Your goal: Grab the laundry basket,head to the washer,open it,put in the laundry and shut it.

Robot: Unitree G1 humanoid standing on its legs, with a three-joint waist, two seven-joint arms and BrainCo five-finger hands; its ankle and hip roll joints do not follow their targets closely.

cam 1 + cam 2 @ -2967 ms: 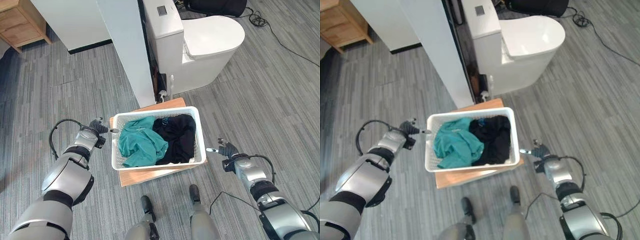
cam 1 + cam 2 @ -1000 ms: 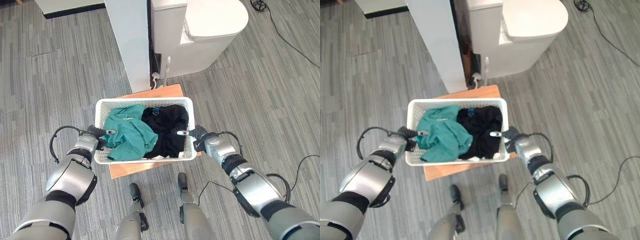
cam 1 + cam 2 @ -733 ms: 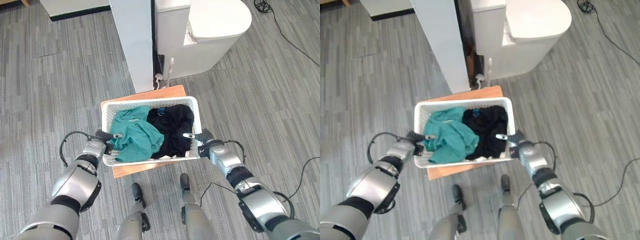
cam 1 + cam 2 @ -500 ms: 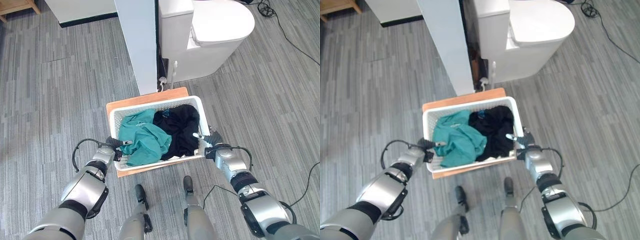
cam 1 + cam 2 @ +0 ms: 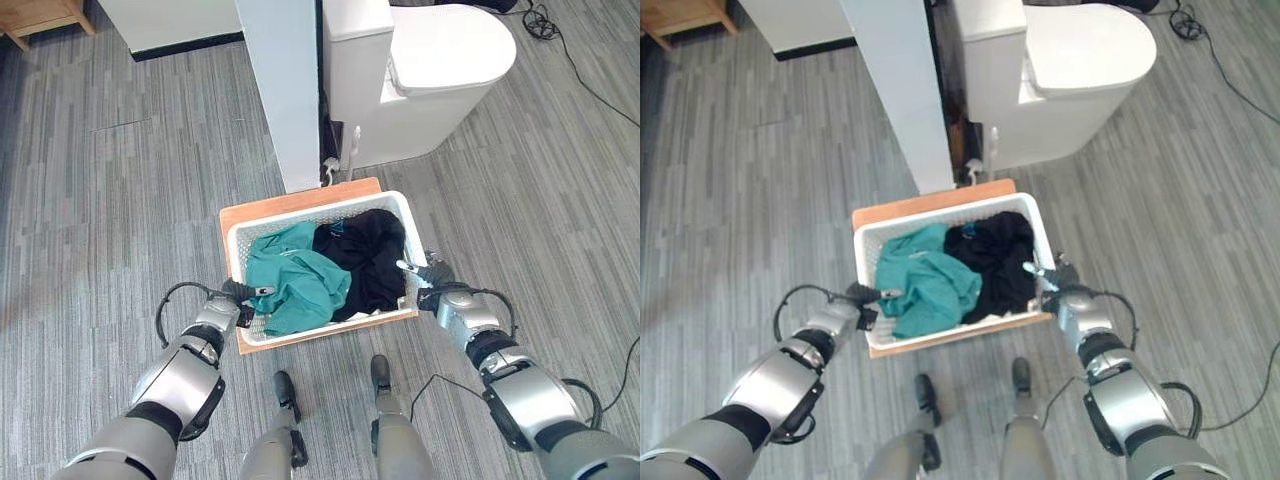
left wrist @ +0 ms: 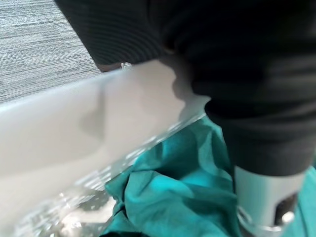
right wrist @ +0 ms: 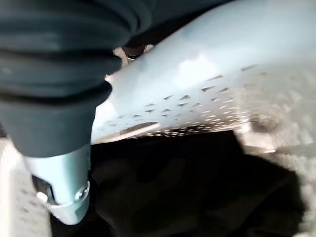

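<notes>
Grey striped floor [image 5: 120,200], white partition [image 5: 285,90] and a white toilet [image 5: 430,60] behind it, corner of a wooden cabinet [image 5: 40,15] top left. Left eye view: one white laundry basket [image 5: 320,205] sits on one low wooden board [image 5: 290,200], right in front of the robot. Inside are two garments, a teal one [image 5: 295,280] on the robot's left and a black one [image 5: 370,255] on its right. Left hand [image 5: 243,293] is at the basket's left rim, right hand [image 5: 430,273] at the right rim, one each side.

Right eye view: same layout, left hand [image 5: 865,293] and right hand [image 5: 1058,274] hug opposite short ends of the basket.

Left wrist view: white rim [image 6: 74,123] runs under the dark cover, thumb [image 6: 266,197] hooked inside over the teal cloth [image 6: 177,187]. Hand straddles the rim, still open; the other fingers are hidden below.

Right wrist view: perforated basket wall [image 7: 197,98] close up, thumb [image 7: 59,182] inside above the black cloth [image 7: 187,197]. Same open hand over the rim, rest of the fingers hidden.

Step looks like securing the grab before lifting. To do it well: close both hands evenly on the rim, lift both ends together and level so the garments don't slide, clear the board before turning away.
</notes>
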